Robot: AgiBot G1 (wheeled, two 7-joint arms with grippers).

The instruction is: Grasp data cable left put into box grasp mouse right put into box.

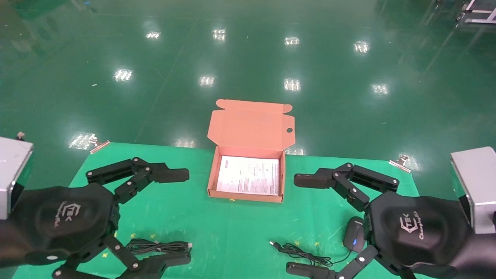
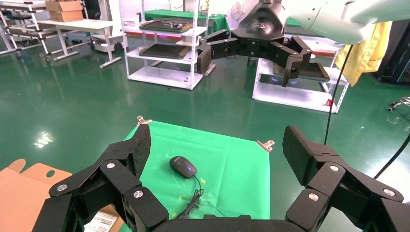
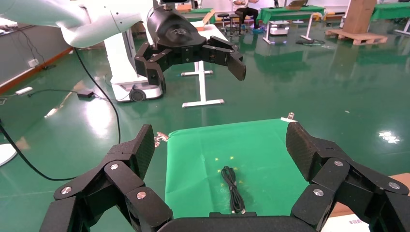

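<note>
Salmon-orange box (image 1: 247, 193) sat frame centre, lid up, printed sheet inside, black data cable (image 1: 159, 246) bundled lower left under left tool (image 1: 176, 217), black-grey mouse (image 1: 354, 234) blue-lit lower right by right tool (image 1: 306, 224), both tools spread wide, holding nothing

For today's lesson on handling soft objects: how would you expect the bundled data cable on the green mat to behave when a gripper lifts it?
The data cable is thin and loosely coiled, so it will probably sag and droop. Its loops appear tied at the middle, so the bundle should hold together, its plug end dangling. It looks light, and the open left gripper hovering above it should lift it easily, though thin strands might slip between the fingers.
</note>
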